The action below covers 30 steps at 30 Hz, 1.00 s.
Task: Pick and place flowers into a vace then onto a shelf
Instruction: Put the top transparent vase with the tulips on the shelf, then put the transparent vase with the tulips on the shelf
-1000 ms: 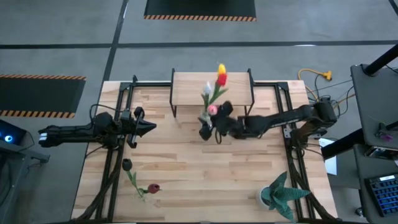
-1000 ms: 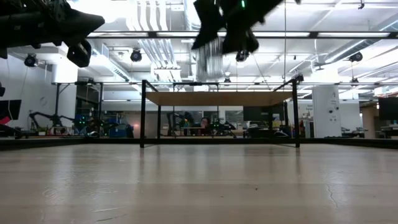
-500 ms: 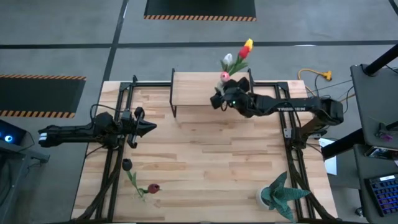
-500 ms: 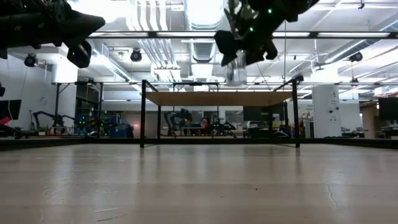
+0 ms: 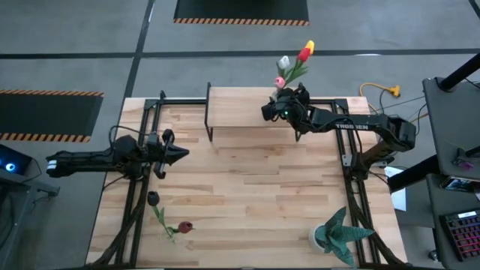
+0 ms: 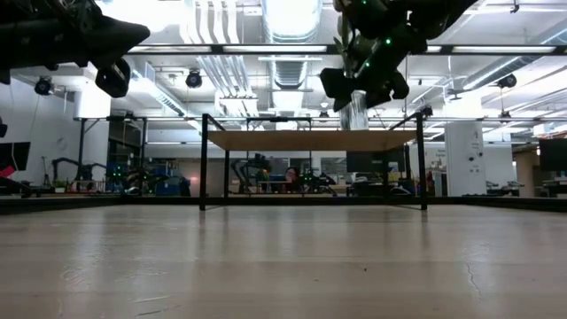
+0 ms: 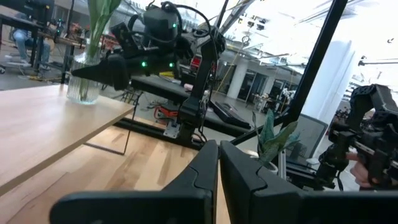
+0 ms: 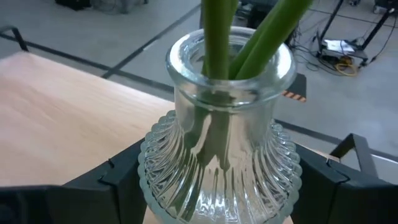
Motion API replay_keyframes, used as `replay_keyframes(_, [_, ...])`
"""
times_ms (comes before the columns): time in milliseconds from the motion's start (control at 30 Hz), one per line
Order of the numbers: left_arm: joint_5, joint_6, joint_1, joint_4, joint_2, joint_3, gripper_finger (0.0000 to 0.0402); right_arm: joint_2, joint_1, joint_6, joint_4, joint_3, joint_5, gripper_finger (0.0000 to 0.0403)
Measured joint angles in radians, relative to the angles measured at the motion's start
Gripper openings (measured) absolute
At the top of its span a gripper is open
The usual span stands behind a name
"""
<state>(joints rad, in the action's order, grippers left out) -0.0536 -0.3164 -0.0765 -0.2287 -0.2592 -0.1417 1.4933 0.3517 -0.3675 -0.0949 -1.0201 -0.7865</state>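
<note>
A clear ribbed glass vase [image 8: 219, 155] holds several tulips [image 5: 292, 64] with green stems; their red-yellow, white and pink heads lean past the far edge. My right gripper [image 5: 274, 111] is shut on the vase over the right end of the light-wood shelf [image 5: 236, 105]. In the left wrist view the vase [image 7: 83, 84] stands at the shelf top; whether its base touches, I cannot tell. Two tulips [image 5: 169, 217], one dark and one red, lie on the table near the front left. My left gripper [image 5: 178, 154] is shut and empty, held above the table's left side. My right gripper pinches the vase's ribbed lower body [image 8: 155, 180] between its two fingers, one finger [image 8: 112, 186] on each side. The fingers come level from the table's right side. The vase stays upright, with the stems rising out of its neck [image 8: 230, 62].
A spiky teal potted plant [image 5: 341, 234] stands at the front right corner. The shelf's black legs [image 6: 204, 159] rise from the far middle of the table. Black frame rails [image 5: 139, 195] run along both sides of the table. The middle planks [image 5: 247, 187] are bare.
My right gripper has carried the vase from above the table's middle, in front of the shelf, toward the far edge and the right. The vase now stands over the shelf's right end, still upright. The flower heads have swung out past the far edge.
</note>
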Motion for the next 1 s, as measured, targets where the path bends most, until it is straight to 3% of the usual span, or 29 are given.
replay_keyframes(400, [0.0, 0.0, 0.0, 0.024, 0.0, 0.0, 0.0, 0.0, 0.018, -0.028, 0.064, 0.028, 0.029, 0.027])
replay_keyframes(700, [0.0, 0.0, 0.0, 0.024, 0.0, 0.0, 0.0, -0.002, 0.018, -0.026, 0.066, 0.027, 0.027, 0.0359])
replay_keyframes(1000, [0.0, 0.0, 0.0, 0.024, 0.0, 0.0, 0.0, -0.091, -0.041, 0.071, 0.021, 0.027, 0.04, 0.0372])
